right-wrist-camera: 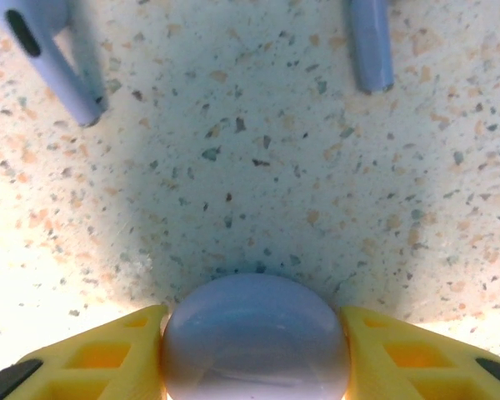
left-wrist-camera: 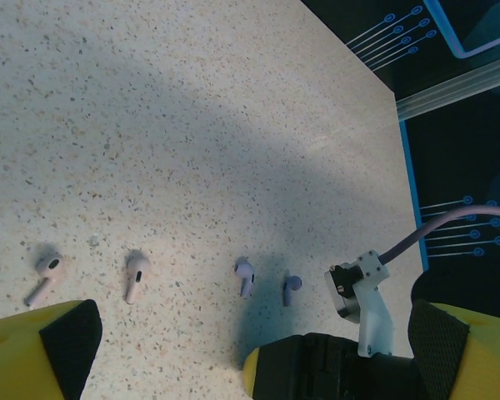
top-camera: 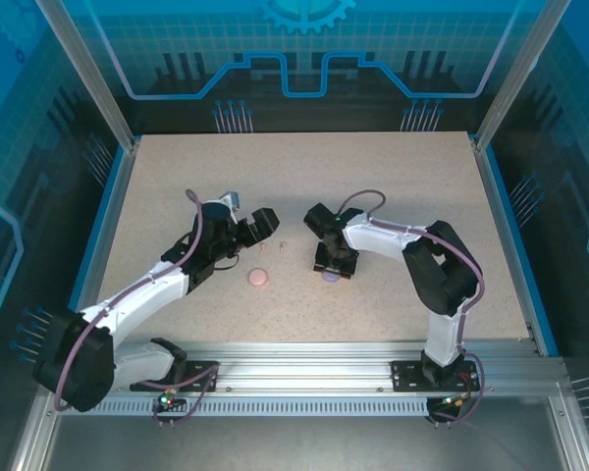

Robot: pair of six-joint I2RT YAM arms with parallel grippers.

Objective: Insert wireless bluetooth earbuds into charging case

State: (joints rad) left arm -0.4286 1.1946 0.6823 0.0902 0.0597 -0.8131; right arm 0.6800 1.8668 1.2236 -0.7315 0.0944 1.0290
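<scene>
My right gripper (right-wrist-camera: 255, 327) is shut on the round purple charging case (right-wrist-camera: 257, 350), one yellow finger pressed to each side of it on the table. The case lid looks closed. Just beyond the case lie two purple earbuds (right-wrist-camera: 54, 58) (right-wrist-camera: 371, 46). In the left wrist view, two pale pink earbuds (left-wrist-camera: 46, 271) (left-wrist-camera: 136, 273) and the two purple ones (left-wrist-camera: 246, 275) (left-wrist-camera: 292, 288) lie in a row. My left gripper (left-wrist-camera: 250, 337) hovers open above them, holding nothing. From the top, the left gripper (top-camera: 260, 224) is left of the right gripper (top-camera: 332, 267).
A round pink case (top-camera: 258, 279) lies closed on the speckled table (top-camera: 393, 177), left of the purple case (top-camera: 330, 279). The right arm's black wrist (left-wrist-camera: 342, 367) and white camera mount (left-wrist-camera: 362, 296) sit close to the purple earbuds. Blue rails edge the table.
</scene>
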